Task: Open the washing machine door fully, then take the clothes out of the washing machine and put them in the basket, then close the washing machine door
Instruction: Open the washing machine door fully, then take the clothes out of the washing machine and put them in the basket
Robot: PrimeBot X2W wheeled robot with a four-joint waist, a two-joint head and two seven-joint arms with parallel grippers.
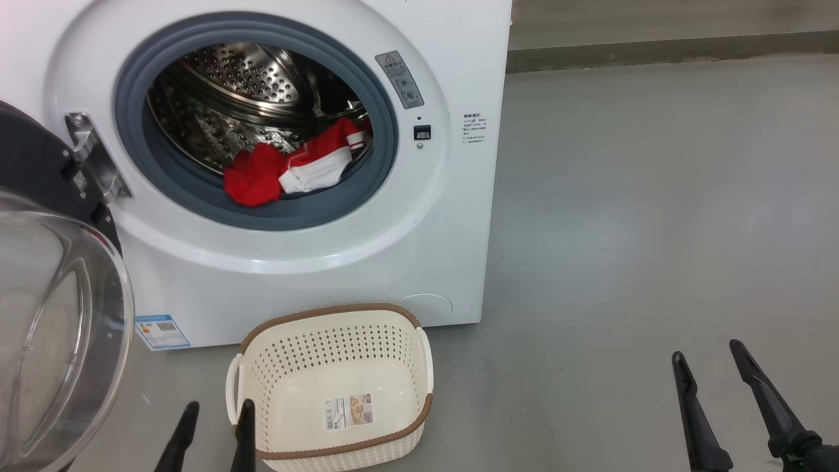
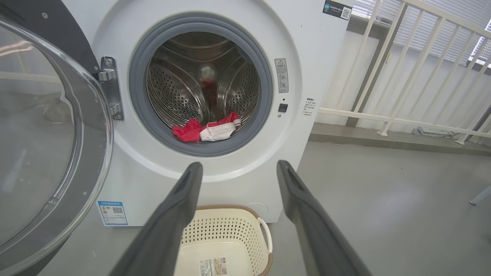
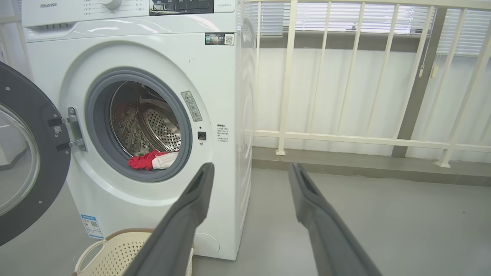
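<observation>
The white washing machine [image 1: 452, 216] [image 2: 314, 69] [image 3: 226, 96] stands with its round black door [image 1: 39, 164] [image 2: 50, 126] [image 3: 27, 153] swung out to the left. Red and white clothes [image 1: 288, 172] [image 2: 205, 130] [image 3: 151, 161] lie at the drum's front lip. The cream basket [image 1: 341, 367] [image 2: 226, 237] [image 3: 111, 249] sits on the floor before the machine, with nothing but a paper label inside. My left gripper [image 1: 216, 413] [image 2: 238, 168] is open beside the basket's left handle. My right gripper [image 1: 708, 354] [image 3: 249, 170] is open over bare floor, far right of the machine.
The grey floor [image 1: 655, 196] stretches to the right of the machine. A cream railing [image 3: 345, 76] and a low step [image 3: 345, 165] run behind it. The open door's glass bowl [image 1: 59, 314] bulges out near my left gripper.
</observation>
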